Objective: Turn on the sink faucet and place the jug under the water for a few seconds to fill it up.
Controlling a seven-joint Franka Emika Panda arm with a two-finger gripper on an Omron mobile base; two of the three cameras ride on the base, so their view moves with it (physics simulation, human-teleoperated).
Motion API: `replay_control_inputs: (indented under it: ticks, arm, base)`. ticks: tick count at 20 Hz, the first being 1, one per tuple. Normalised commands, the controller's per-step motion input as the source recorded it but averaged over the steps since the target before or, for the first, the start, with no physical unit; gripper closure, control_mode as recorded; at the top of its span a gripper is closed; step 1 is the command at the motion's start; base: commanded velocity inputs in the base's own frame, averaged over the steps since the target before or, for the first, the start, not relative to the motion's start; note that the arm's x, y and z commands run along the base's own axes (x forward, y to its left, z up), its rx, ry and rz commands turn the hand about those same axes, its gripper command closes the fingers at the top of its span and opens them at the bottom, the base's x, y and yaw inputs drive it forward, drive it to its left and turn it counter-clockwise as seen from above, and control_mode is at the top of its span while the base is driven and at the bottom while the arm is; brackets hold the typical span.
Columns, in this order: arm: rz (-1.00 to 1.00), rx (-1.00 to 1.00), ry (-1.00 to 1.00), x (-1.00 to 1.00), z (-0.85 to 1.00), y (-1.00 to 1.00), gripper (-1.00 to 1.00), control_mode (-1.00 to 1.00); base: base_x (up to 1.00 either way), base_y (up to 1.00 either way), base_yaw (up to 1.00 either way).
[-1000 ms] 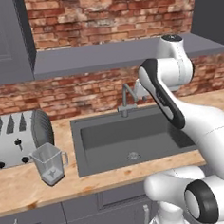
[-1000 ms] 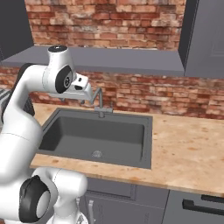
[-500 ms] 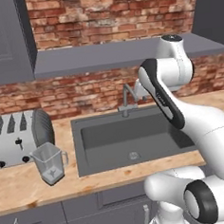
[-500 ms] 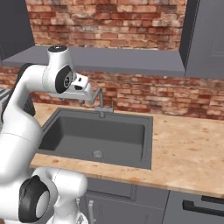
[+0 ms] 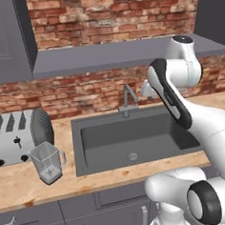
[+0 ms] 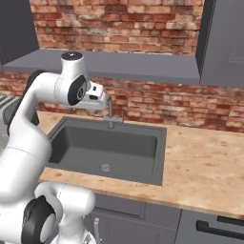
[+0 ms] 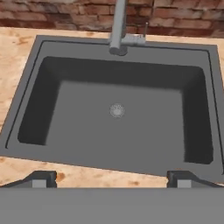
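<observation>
Grey metal is what matters here: the tap (image 5: pixel 128 99) stands at the middle of the sink's (image 5: pixel 89 157) back rim, and its little lever (image 7: pixel 145 31) sticks up just beside the stem. The gripper (image 6: pixel 99 96) hangs high over the basin, just to the tap's left in the right base view and close to the top of the spout. Through the hand camera the tap lies straight ahead and slightly right of centre, its stem running up and out of the top edge, with the drain (image 7: pixel 117 110) below it. The two fingertips (image 7: pixel 43 178) sit wide apart at the bottom of that view, so the jaws are spread and hold nothing.

No stream runs from the spout, so the tap looks off and the lever is probably the next target, a short reach forward and down.

The clear jug (image 5: pixel 48 162) waits on the counter (image 6: pixel 200 162) left of the sink, near the front edge, just in front of the toaster (image 5: pixel 16 136), well apart from the gripper.

Against half a second ago, the arm has shifted a little to the right in both base views.
</observation>
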Motion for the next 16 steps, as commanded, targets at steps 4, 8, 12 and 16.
replay_control_inputs:
  ticks: [4, 8, 12, 16]
  arm:
    - [0.20, 0.02, -0.27, 0.00, -0.58, -0.45, -1.00, -1.00]
    - [0.21, 0.00, -0.62, 0.00, -0.69, -0.10, -1.00, -1.00]
    - [0.29, 0.01, -0.75, 0.16, -0.50, -0.25, -1.00, -1.00]
    - [0.44, 0.13, -0.40, 0.72, -0.06, -0.61, -1.00, -1.00]
  base:
    - [0.00, 0.00, 0.00]
    - [0.00, 0.00, 0.00]
    - [0.00, 0.00, 0.00]
    - [0.00, 0.00, 0.00]
